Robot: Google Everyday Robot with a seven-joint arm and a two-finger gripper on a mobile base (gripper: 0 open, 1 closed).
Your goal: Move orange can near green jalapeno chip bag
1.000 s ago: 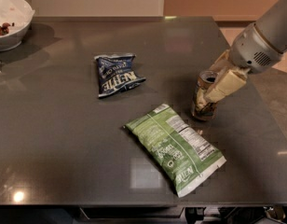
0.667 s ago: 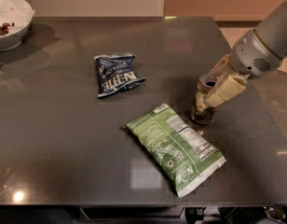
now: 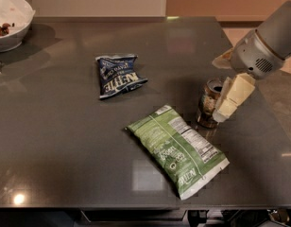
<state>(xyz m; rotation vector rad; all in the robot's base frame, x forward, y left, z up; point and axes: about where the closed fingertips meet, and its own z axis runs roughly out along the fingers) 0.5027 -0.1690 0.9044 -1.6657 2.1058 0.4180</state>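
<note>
1. One orange can stands upright on the tabletop, just beside the one green jalapeno chip bag.
2. One gripper sits at the can's right, its fingers spread, not pinching it.
3. One blue chip bag and one white bowl lie further left.

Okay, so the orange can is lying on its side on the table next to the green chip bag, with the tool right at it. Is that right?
Not quite. The camera view shows the orange can standing upright, silver top up, not lying on its side. The rest holds: it is next to the green chip bag, with the tool right at it.
</note>
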